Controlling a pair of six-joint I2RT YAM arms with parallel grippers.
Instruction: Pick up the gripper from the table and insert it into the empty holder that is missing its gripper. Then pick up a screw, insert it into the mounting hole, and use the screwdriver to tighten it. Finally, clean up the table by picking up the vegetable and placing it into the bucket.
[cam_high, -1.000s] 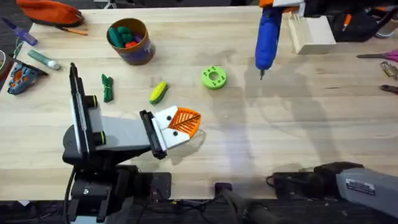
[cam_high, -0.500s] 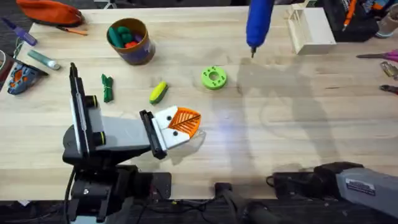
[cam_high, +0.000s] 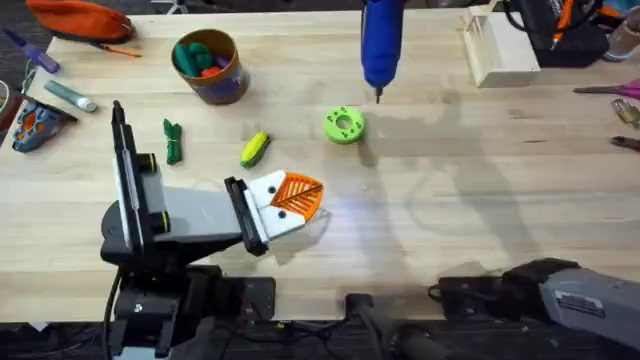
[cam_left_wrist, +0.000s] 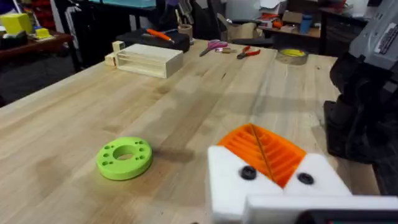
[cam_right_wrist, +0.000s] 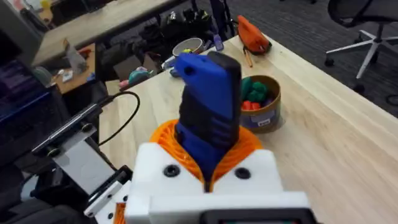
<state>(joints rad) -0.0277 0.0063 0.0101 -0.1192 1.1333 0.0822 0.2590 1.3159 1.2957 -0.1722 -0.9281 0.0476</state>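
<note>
1. While the blue electric screwdriver (cam_high: 381, 42) hangs tip-down above the far middle of the worktop (cam_high: 480, 200), the right gripper (cam_right_wrist: 211, 171) has its orange-padded jaws clamped on the tool's body, as the right wrist view shows.
2. On the left arm, the white holder (cam_high: 262, 205) carries orange ribbed fingers (cam_high: 298, 195) pressed together with nothing between them, so the left gripper (cam_left_wrist: 268, 163) counts as closed and empty; no loose orange finger lies on the worktop, so the insertion step looks finished.
3. Two dark mounting holes (cam_left_wrist: 249, 173) show on the white block in the left wrist view; whether a screw already sits in either one I cannot tell.
4. Judging by the raised screwdriver, well apart from the holder and just beyond the green round disc (cam_high: 344, 125), the tightening step is in hand but not yet begun at the hole.
5. Cleanup remains: the yellow-green toy corn (cam_high: 255, 148) and a green toy vegetable (cam_high: 173, 140) lie on the worktop, outside the tan bucket (cam_high: 209, 65), which stands near the far left with colourful pieces inside.
</note>
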